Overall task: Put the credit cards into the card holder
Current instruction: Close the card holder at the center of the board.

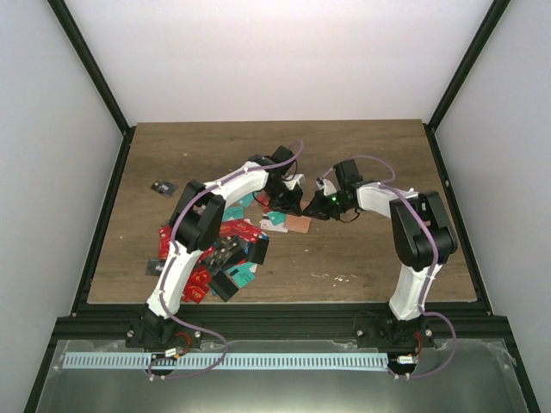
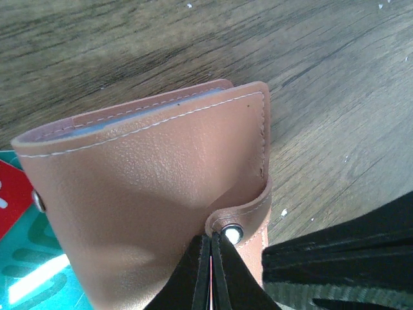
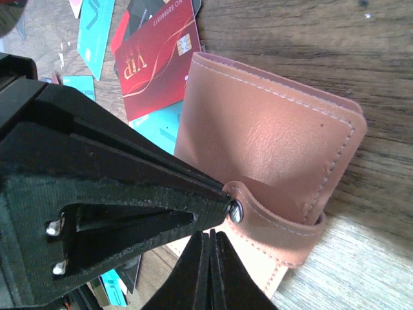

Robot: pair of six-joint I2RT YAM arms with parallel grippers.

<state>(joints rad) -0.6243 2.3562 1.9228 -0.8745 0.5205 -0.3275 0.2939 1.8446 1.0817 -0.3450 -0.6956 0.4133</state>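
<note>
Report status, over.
Left claw, right claw shut at holder strap. Strap looks fastened. Cards loose beside it, none blocking.

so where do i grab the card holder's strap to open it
Pinch the strap by its snap end, coming from the card holder edge it wraps, fingers across its flat faces. It's a thin looped flap, probably free only there.

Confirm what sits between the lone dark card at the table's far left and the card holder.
Top view: the left arm crosses that stretch, then loose credit cards right beside the card holder.
</note>
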